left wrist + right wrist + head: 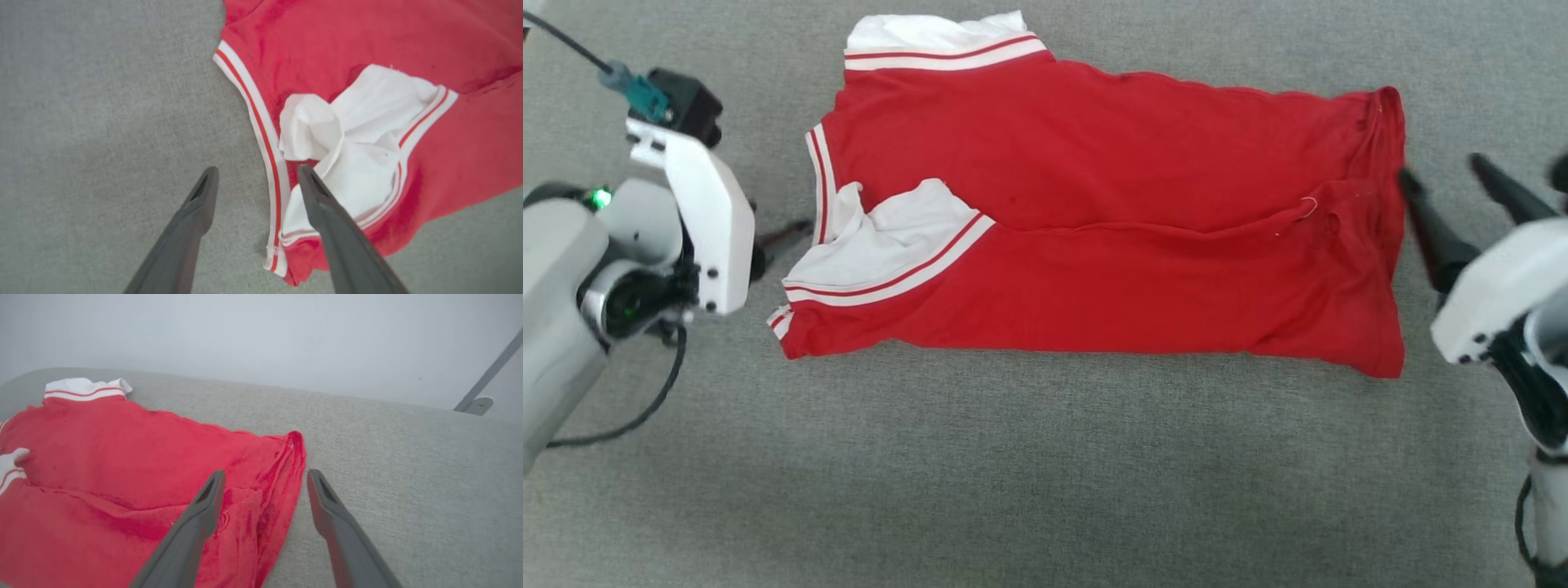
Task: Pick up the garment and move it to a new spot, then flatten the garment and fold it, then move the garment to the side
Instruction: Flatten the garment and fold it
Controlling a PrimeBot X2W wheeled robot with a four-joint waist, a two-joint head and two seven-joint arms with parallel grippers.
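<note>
1 garment (1094, 212) lies spread on a grey woven cloth surface (1045, 474), about mid-way across the head view and toward its far side. Its long axis runs across that view from left to right. The neck end points to the robot's left and the hem (1388, 237) to the robot's right. It is partly folded lengthwise: only the near side is turned in, leaving the far half uncovered, and the edge of the flap runs along the middle of the red cloth. No lettering shows on the upturned side.

2 white sleeves show. 1 sleeve (931, 37) sticks out at the far-left corner. The other sleeve (898, 245) lies crumpled on top of the red cloth near the neck. Each carries red-and-white striped trim, and the same trim (821, 175) edges the neck.

There are 2 end effectors, each with 2 dark fingers. The left end effector (257, 170) has its fingers apart and holds nothing. It straddles the striped neck edge, 1 finger over bare surface and 1 over the crumpled sleeve. The right end effector (265, 473) is also spread and empty, at the hem, with 1 finger over red cloth and 1 over bare surface. Whether any fingertip touches the cloth I cannot tell.

Behind the surface's far edge stands a plain pale wall (261, 335), with 1 slanting grey bar (490, 371) on a round foot.
</note>
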